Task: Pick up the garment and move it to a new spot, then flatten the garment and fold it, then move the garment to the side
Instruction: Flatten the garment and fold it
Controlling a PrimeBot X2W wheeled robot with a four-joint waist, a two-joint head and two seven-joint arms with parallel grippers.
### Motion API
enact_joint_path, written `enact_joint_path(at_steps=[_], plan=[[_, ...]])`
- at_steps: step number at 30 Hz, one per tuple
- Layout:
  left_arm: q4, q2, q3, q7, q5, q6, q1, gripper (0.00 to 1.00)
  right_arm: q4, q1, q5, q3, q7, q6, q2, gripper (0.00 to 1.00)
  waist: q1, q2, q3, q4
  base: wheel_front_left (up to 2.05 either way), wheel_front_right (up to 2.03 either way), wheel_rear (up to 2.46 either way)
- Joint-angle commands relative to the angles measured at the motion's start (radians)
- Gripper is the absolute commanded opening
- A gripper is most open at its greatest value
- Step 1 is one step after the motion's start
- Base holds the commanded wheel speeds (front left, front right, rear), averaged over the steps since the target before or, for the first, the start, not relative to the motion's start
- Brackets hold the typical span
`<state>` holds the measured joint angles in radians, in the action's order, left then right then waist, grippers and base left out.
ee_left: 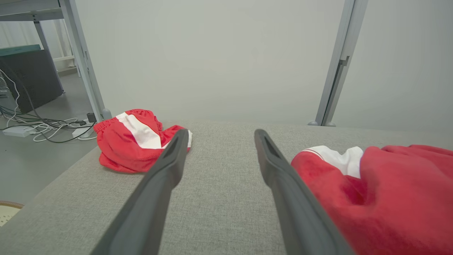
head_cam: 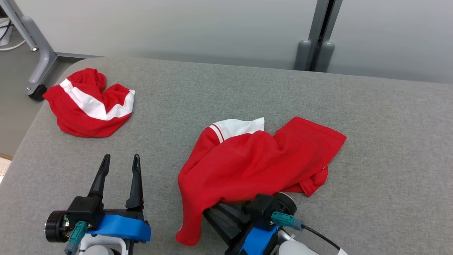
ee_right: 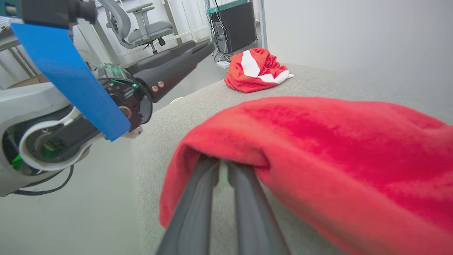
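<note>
Two pincers are shown: the right pincer [ee_right: 221, 166] is nearly shut beneath the garment [head_cam: 254, 163] draped over it, the left pincer [head_cam: 120, 161] held wide open, empty.

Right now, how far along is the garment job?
Done: nothing complete; the red garment lies bunched and unfolded on the grey table. In hand: the right gripper is nearly shut beneath its near edge, cloth draped over it; the left gripper is open, beside the cloth, not touching. Left: move, flatten, fold, set aside. A second red-and-white garment sits crumpled at the table's far left.
</note>
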<state>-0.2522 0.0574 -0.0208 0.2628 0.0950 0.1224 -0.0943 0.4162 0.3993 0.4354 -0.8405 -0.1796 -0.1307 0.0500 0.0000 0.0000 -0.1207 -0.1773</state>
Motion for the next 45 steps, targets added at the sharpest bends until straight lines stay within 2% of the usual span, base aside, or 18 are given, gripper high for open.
enact_joint_path(at_steps=[1, 5, 12, 16, 22, 28, 32, 37, 45], plan=[[0.002, 0.000, 0.002, 0.003, -0.004, -0.005, -0.008, 1.00, -0.002, -0.009, 0.003, 0.008, -0.010, 0.000, 0.001, 1.00, 0.0000, 0.0000, 0.001, 0.005, 0.00, 0.00, 0.00], [-0.002, 0.001, 0.014, 0.003, -0.007, -0.006, -0.004, 1.00, -0.027, 0.011, -0.031, 0.044, -0.025, 0.000, 0.002, 1.00, 0.0000, 0.0000, 0.004, 0.029, 0.00, 0.00, 0.00], [0.000, -0.001, 0.019, 0.003, -0.011, -0.004, 0.002, 1.00, -0.145, -0.020, -0.083, 0.174, -0.005, 0.000, 0.060, 1.00, 0.0000, 0.0000, 0.016, 0.068, 0.00, 0.00, 0.00], [0.002, -0.001, 0.021, 0.003, -0.011, -0.003, 0.003, 1.00, -0.216, -0.069, -0.107, 0.303, 0.021, 0.000, 0.090, 1.00, 0.0000, 0.0000, 0.020, 0.080, 0.00, 0.00, 0.00], [0.001, -0.003, 0.019, 0.003, -0.015, -0.002, 0.004, 1.00, -0.254, -0.120, -0.162, 0.531, 0.047, 0.000, 0.115, 1.00, 0.0000, 0.0000, 0.023, 0.083, 0.00, 0.00, 0.00], [0.007, -0.004, 0.019, 0.003, -0.018, 0.000, 0.005, 1.00, -0.248, -0.105, -0.225, 0.671, 0.075, 0.000, 0.130, 1.00, 0.0000, 0.0000, 0.020, 0.070, 0.00, 0.00, 0.00], [0.016, -0.005, 0.015, 0.003, -0.020, 0.000, 0.000, 1.00, -0.204, -0.058, -0.287, 0.724, 0.097, 0.000, 0.138, 1.00, 0.0000, 0.0000, 0.006, 0.054, 0.00, 0.00, 0.00], [0.019, -0.006, 0.002, 0.003, -0.017, -0.005, -0.018, 1.00, -0.089, 0.012, -0.329, 0.765, 0.122, 0.000, 0.149, 1.00, 0.0000, 0.0000, -0.023, 0.025, 0.00, 0.00, 0.00], [0.026, -0.007, -0.019, 0.003, 0.001, -0.018, -0.058, 1.00, 0.198, 0.141, -0.348, 0.802, 0.119, 0.000, 0.191, 1.00, 0.0000, 0.0000, -0.088, -0.039, 0.00, 0.00, 0.00]])
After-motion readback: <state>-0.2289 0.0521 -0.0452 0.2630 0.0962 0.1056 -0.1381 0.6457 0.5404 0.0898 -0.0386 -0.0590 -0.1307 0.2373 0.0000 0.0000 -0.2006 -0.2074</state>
